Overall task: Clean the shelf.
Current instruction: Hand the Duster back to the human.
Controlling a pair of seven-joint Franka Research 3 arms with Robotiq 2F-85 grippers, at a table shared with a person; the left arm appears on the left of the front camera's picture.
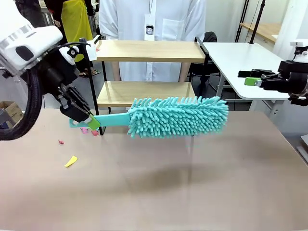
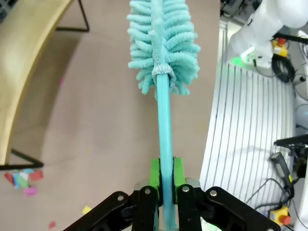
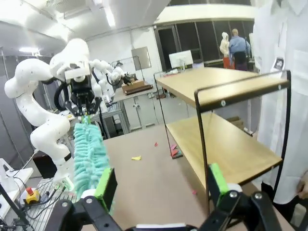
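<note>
The shelf [image 1: 149, 50] stands at the table's far side: two light wood boards in a thin black frame, also visible in the right wrist view [image 3: 226, 144] and at the left edge of the left wrist view [image 2: 24, 72]. My left gripper [image 1: 89, 120] is shut on the handle of a teal microfibre duster [image 1: 178, 116], which hangs level above the table in front of the lower board. The left wrist view shows the green pads [image 2: 155, 175] clamped on the thin handle [image 2: 165, 139]. My right gripper [image 1: 250, 79] hovers open at the right, beside the shelf, with nothing between its fingers [image 3: 108, 185].
Small paper scraps lie on the brown table [image 1: 159, 192]: a yellow one [image 1: 70, 161], pink ones [image 1: 89, 131] near the shelf's left leg. A person in a white shirt [image 1: 149, 19] stands behind the shelf. A white table [image 1: 245, 57] sits at the right.
</note>
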